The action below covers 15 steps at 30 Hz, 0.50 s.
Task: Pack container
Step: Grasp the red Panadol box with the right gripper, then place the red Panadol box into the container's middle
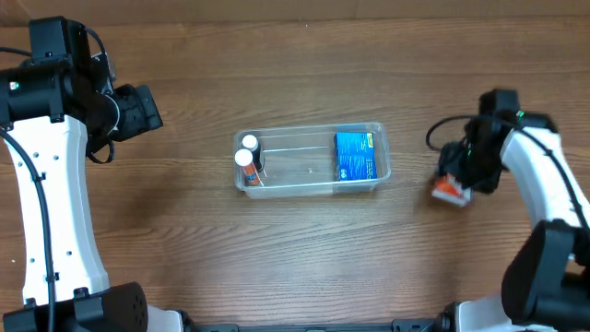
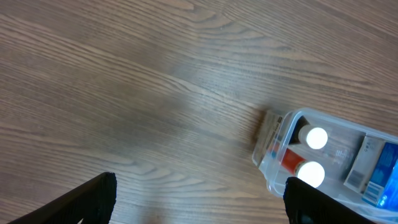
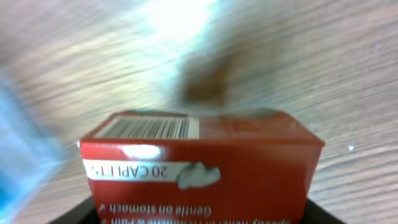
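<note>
The clear plastic container sits mid-table. It holds two white-capped bottles at its left end and a blue box at its right end. In the left wrist view the container and the bottle caps show at the lower right. My left gripper is open and empty, to the left of the container. My right gripper is shut on a red box with a barcode, to the right of the container; the box is just above the table.
Wooden table all round. The left arm's white links stand along the left edge, the right arm along the right edge.
</note>
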Each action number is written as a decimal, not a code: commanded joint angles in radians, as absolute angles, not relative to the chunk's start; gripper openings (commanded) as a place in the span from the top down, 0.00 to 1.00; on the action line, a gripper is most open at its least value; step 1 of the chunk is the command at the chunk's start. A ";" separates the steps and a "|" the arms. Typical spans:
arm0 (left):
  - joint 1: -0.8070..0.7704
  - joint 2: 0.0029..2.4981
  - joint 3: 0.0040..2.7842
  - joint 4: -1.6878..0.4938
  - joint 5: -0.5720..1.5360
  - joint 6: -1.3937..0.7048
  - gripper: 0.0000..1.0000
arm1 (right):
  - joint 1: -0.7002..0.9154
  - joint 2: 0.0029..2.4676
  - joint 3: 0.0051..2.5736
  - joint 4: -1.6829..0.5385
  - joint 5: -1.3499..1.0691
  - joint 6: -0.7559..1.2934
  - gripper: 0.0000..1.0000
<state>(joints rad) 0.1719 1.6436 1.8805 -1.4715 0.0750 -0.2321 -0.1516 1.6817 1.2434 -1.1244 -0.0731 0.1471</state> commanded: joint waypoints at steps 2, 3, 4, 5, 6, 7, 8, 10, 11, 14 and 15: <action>0.176 1.638 1.898 -1.472 0.071 -0.220 0.13 | -0.037 1.563 1.552 -1.245 -0.197 0.175 0.37; 0.176 1.638 1.898 -1.472 0.071 -0.220 0.13 | 0.014 1.551 1.602 -1.258 -0.197 0.181 0.39; 0.176 1.638 1.898 -1.473 0.071 -0.220 0.13 | 0.131 1.538 1.644 -1.245 -0.196 0.196 0.42; 0.176 1.638 1.898 -1.473 0.071 -0.220 0.13 | 0.191 1.537 1.644 -1.225 -0.196 0.224 0.42; 0.176 1.638 1.898 -1.473 0.071 -0.220 0.13 | 0.261 1.546 1.644 -1.208 -0.191 0.258 0.42; 0.176 1.638 1.898 -1.474 0.071 -0.220 0.13 | 0.321 1.556 1.643 -1.190 -0.171 0.285 0.42; 0.176 1.638 1.898 -1.473 0.071 -0.220 0.13 | 0.390 1.575 1.642 -1.170 -0.133 0.312 0.41; 0.176 1.638 1.898 -1.473 0.071 -0.220 0.13 | 0.480 1.621 1.642 -1.149 -0.093 0.345 0.41; 0.176 1.638 1.898 -1.474 0.071 -0.220 0.13 | 0.505 1.649 1.642 -1.145 -0.086 0.364 0.41; 0.176 1.638 1.898 -1.480 0.071 -0.220 0.13 | 0.540 1.763 1.642 -1.135 -0.091 0.398 0.41; 0.176 1.638 1.898 -1.481 0.071 -0.220 0.13 | 0.549 1.805 1.642 -1.132 -0.091 0.398 0.41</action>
<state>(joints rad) 0.1719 1.6436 1.8805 -1.4765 0.0746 -0.2325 0.5362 1.7267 1.6268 -1.1419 -0.1139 0.3641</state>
